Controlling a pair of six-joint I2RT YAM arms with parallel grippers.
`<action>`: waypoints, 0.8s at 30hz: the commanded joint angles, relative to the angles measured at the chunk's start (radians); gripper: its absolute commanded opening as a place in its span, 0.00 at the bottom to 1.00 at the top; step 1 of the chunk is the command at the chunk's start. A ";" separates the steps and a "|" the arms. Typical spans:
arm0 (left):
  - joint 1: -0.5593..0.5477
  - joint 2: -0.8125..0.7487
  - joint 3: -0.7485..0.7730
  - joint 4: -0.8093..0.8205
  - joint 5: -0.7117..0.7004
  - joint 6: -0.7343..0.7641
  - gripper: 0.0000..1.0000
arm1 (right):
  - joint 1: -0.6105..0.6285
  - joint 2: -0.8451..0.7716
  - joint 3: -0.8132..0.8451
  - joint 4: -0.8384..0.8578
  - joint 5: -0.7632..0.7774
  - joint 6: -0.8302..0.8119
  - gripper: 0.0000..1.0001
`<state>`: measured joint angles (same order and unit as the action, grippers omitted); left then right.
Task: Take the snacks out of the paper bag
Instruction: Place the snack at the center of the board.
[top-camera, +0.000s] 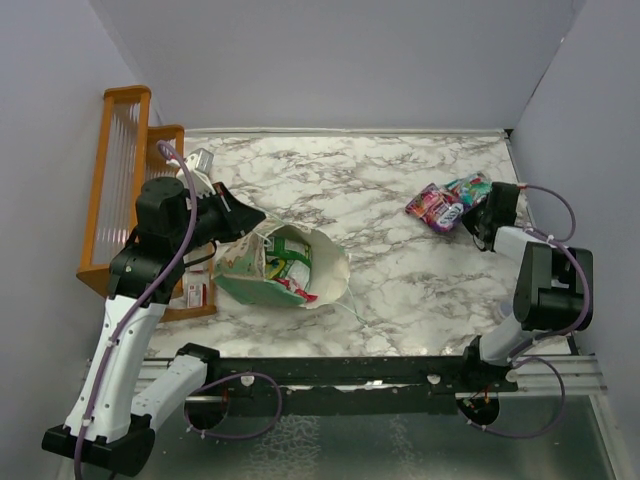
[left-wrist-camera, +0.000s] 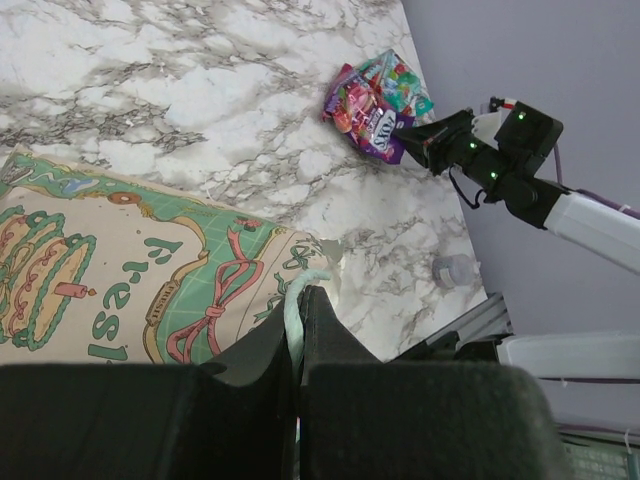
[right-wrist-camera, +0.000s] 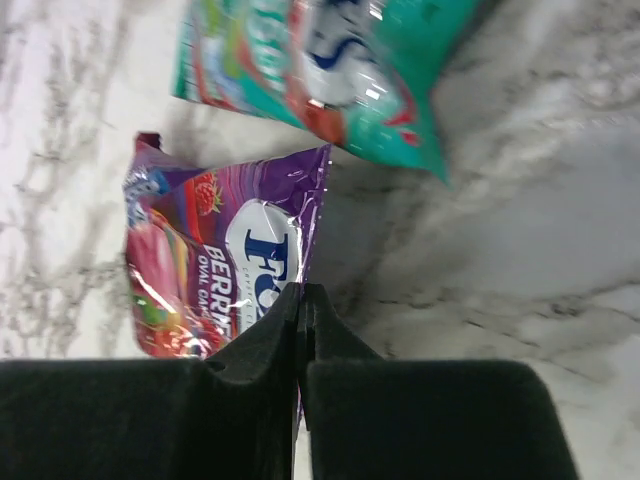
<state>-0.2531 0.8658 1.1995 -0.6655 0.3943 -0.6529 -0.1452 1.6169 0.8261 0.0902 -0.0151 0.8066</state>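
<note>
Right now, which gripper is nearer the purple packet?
Right gripper: jaws shut on the purple packet. Left gripper is across the table, jaws clamped on the paper bag's handle.

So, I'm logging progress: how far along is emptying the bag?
Done: a teal packet lies out on the table. In hand: the right claw pinches the purple packet beside it; the left claw grips the paper bag's handle. Left: green and red packets show inside the bag.

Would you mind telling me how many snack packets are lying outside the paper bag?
2: the purple berry packet pinched by the right gripper, and the teal packet just beside it. More sit inside the paper bag, partly hidden.
</note>
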 joint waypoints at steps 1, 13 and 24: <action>-0.003 -0.014 -0.012 0.031 0.018 -0.004 0.00 | -0.038 -0.034 -0.073 0.068 0.004 -0.039 0.01; -0.003 -0.016 -0.012 0.016 0.021 0.012 0.00 | -0.102 -0.058 -0.094 0.024 0.045 -0.102 0.20; -0.003 -0.084 -0.082 0.018 0.041 0.111 0.00 | -0.100 -0.360 -0.199 -0.004 -0.050 -0.158 0.62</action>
<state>-0.2531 0.8333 1.1534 -0.6670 0.4004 -0.6144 -0.2424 1.3746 0.6594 0.0864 0.0021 0.6937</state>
